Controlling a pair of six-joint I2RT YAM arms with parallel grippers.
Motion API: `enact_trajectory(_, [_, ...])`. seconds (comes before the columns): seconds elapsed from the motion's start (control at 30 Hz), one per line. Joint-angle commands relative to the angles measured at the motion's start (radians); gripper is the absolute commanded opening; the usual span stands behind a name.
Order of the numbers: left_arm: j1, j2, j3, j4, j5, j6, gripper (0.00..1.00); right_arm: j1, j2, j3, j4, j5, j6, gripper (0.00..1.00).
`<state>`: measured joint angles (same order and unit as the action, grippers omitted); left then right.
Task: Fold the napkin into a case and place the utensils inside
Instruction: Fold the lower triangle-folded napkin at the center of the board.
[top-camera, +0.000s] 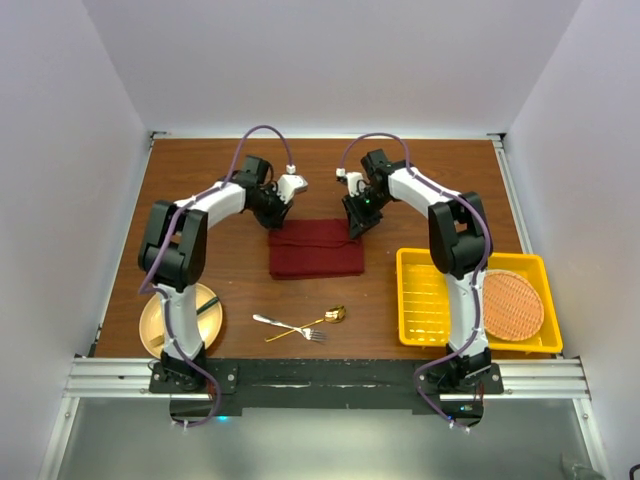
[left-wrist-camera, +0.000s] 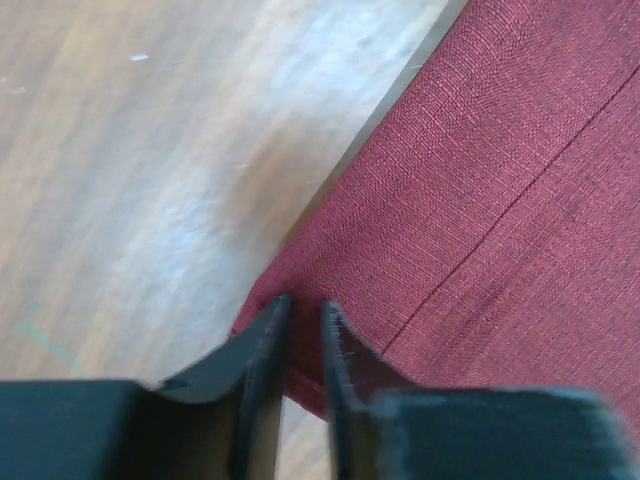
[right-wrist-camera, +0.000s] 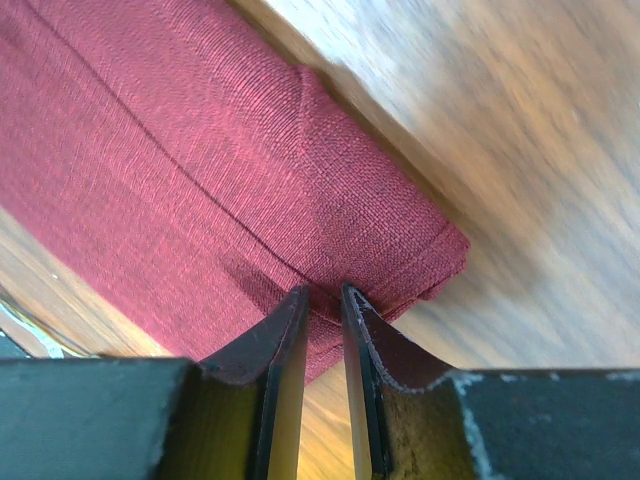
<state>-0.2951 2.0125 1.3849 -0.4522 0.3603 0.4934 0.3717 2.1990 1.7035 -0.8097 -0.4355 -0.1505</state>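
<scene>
From above, you see the napkin (top-camera: 315, 248) folded to a broad rectangle in the middle of the table (top-camera: 220, 270). The left gripper (top-camera: 275, 226) is down on its far left corner and the right gripper (top-camera: 354, 230) on its far right corner. My guess is that this pairing lets you lift the far edge evenly and bring it toward you for the next fold. The fork (top-camera: 268, 321) and spoon (top-camera: 335, 314) lie crossed near the front edge, apart from the cloth and out of the fold's way. The tray (top-camera: 430, 300) with the mat (top-camera: 512, 303) sits to the right, and a plate (top-camera: 160, 325) is by the left base. In the left wrist view, your gripper (left-wrist-camera: 306, 310) has narrow jaws set right at the napkin (left-wrist-camera: 480, 200) corner, with cloth showing in the slit. It isn't pinched, as the jaws are slightly open and still opening, so the corner could slip as you lift. In the right wrist view, the gripper (right-wrist-camera: 325, 295) is just as narrow, with a fold of napkin (right-wrist-camera: 180, 150) drawn up between the jaws beside the corner. That hold looks firm. The case is not yet formed, so I judge you are early in the folding.
</scene>
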Motion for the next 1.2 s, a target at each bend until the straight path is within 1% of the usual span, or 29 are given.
enact_trajectory(0.0, [0.042,-0.038,0.000,-0.052,0.092,0.143,0.32,-0.004,0.045,0.016,0.001,0.021,-0.003,0.25])
enact_trajectory(0.03, [0.042,-0.061,-0.006,-0.055,0.138,0.155,0.36,-0.002,0.045,0.018,0.003,0.018,0.000,0.25])
enact_trajectory(0.07, [0.040,-0.107,-0.013,-0.052,0.216,0.168,0.39,-0.004,0.048,0.018,0.004,0.015,0.003,0.25])
enact_trajectory(0.1, [0.034,-0.130,-0.039,-0.043,0.238,0.192,0.41,-0.002,0.051,0.018,0.007,0.014,0.008,0.25])
enact_trajectory(0.13, [0.027,-0.153,-0.056,-0.010,0.246,0.200,0.47,-0.002,0.051,0.016,0.009,0.014,0.011,0.25])
enact_trajectory(0.17, [0.016,-0.188,-0.072,0.000,0.244,0.212,0.50,-0.002,0.053,0.016,0.010,0.011,0.018,0.25])
enact_trajectory(0.23, [-0.039,-0.208,-0.102,0.007,0.211,0.287,0.54,-0.002,0.057,0.015,0.010,0.004,0.025,0.25])
enact_trajectory(0.3, [-0.100,-0.228,-0.147,0.024,0.151,0.350,0.56,-0.002,0.057,0.007,0.015,0.004,0.028,0.24])
enact_trajectory(0.4, [-0.159,-0.244,-0.214,0.082,0.082,0.419,0.59,-0.002,0.057,0.007,0.015,0.009,0.029,0.24])
enact_trajectory(0.43, [-0.170,-0.247,-0.227,0.124,0.062,0.428,0.59,-0.005,0.057,0.007,0.014,0.011,0.028,0.24])
enact_trajectory(0.53, [-0.202,-0.229,-0.236,0.170,0.002,0.458,0.60,-0.004,0.056,0.005,0.014,0.009,0.026,0.24])
enact_trajectory(0.57, [-0.208,-0.218,-0.234,0.175,-0.023,0.474,0.61,-0.005,0.056,0.004,0.011,0.011,0.023,0.24])
enact_trajectory(0.63, [-0.216,-0.212,-0.231,0.184,-0.029,0.491,0.61,-0.004,0.056,0.004,0.012,0.011,0.022,0.24])
enact_trajectory(0.87, [-0.230,-0.160,-0.234,0.191,-0.076,0.568,0.60,-0.007,0.056,0.002,0.010,0.011,0.014,0.23])
enact_trajectory(1.1, [-0.231,-0.123,-0.198,0.132,-0.061,0.606,0.61,-0.007,0.068,0.018,0.006,0.015,0.006,0.23])
enact_trajectory(1.13, [-0.231,-0.113,-0.195,0.129,-0.064,0.609,0.59,-0.005,0.070,0.019,0.007,0.014,0.005,0.23])
enact_trajectory(1.17, [-0.231,-0.110,-0.185,0.127,-0.064,0.609,0.53,-0.005,0.071,0.022,0.004,0.014,0.002,0.23])
